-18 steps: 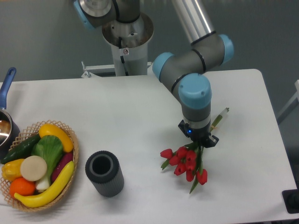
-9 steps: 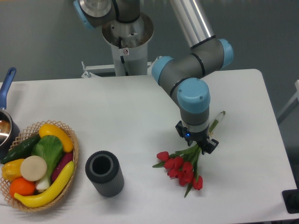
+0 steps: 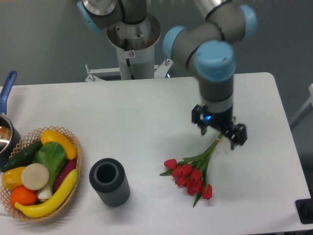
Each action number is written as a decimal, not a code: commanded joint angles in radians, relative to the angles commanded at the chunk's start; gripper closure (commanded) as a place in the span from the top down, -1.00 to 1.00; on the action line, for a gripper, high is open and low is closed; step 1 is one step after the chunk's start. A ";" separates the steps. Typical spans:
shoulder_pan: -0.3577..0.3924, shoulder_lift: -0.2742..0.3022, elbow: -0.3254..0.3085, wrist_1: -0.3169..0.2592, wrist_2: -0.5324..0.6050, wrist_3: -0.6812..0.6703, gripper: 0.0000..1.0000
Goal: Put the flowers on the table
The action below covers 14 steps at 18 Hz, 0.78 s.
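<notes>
The flowers [image 3: 190,175], a bunch of red tulip buds with green leaves and long green stems, lie flat on the white table [image 3: 137,117] at the front right. The stems run up and to the right, passing under my gripper [image 3: 220,131]. The gripper hovers above the stem end, its two dark fingers [image 3: 238,135] spread apart and holding nothing. The far tip of the stems shows just past the gripper.
A dark grey cylindrical vase [image 3: 109,181] stands upright at the front, left of the flowers. A wicker basket [image 3: 76,147] with fruit and vegetables sits at the front left. A pot with a blue handle [image 3: 7,88] is at the left edge.
The gripper has opened, let go of the flowers and risen, moving up and to the right. The flowers stay lying where they were half a second ago.
</notes>
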 joint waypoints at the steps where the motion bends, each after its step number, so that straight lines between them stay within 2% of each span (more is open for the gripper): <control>1: 0.026 0.012 0.008 -0.029 -0.021 0.038 1.00; 4: 0.117 0.052 0.005 -0.075 -0.095 0.159 1.00; 5: 0.164 0.073 0.002 -0.108 -0.103 0.246 1.00; 8: 0.241 0.094 0.000 -0.155 -0.121 0.419 1.00; 11: 0.287 0.109 -0.003 -0.187 -0.143 0.500 1.00; 14: 0.318 0.117 -0.004 -0.195 -0.176 0.536 1.00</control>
